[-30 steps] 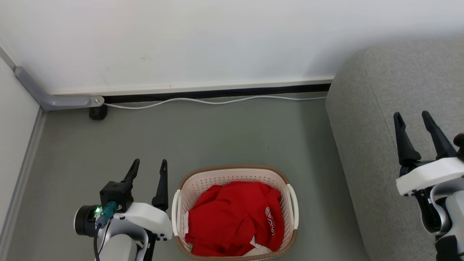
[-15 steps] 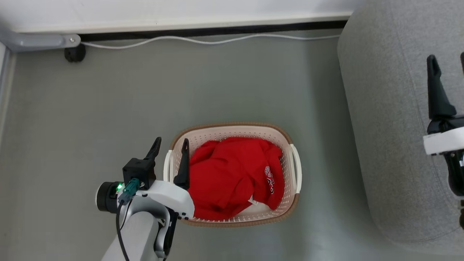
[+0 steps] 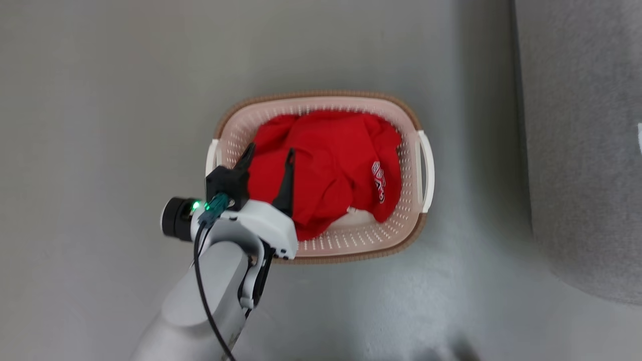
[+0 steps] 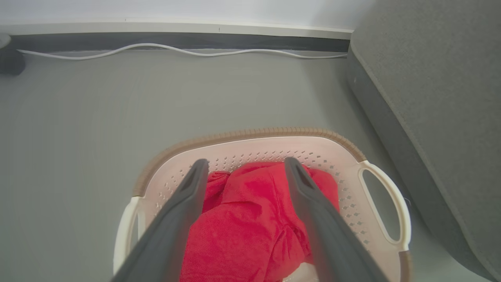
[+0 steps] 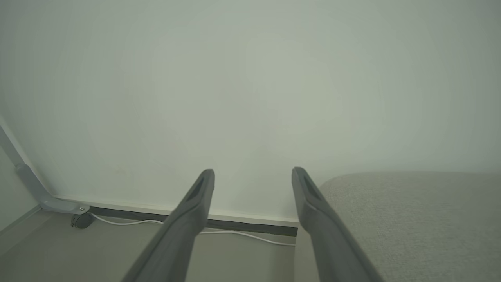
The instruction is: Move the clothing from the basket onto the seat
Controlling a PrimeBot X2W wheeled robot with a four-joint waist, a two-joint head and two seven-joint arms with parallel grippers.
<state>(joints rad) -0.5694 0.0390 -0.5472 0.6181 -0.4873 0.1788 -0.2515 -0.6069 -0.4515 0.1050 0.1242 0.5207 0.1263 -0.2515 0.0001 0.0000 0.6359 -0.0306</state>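
Red clothing (image 3: pixel 331 160) with white lettering lies bunched in the cream basket (image 3: pixel 351 243), which stands on the grey floor. My left gripper (image 3: pixel 269 152) hangs open above the left part of the clothing, holding nothing. The left wrist view looks down between its fingers at the clothing (image 4: pixel 246 227) and the basket (image 4: pixel 250 137), with my left gripper (image 4: pixel 244 164) apart from the fabric. The grey seat (image 3: pixel 582 150) fills the right side, beside the basket. In the right wrist view my right gripper (image 5: pixel 253 174) is open and empty, facing the wall, with the seat (image 5: pixel 411 219) at lower right.
A white cable (image 4: pixel 176 49) runs along the dark skirting at the wall. A grey bracket (image 5: pixel 47 201) and a black foot (image 5: pixel 80 221) sit in the left corner. The basket's white handle (image 3: pixel 425 170) faces the seat.
The head camera has tipped downward, so the wall left the picture. My left gripper has moved right, from beside the basket to above the clothing. The right gripper has left the head view.
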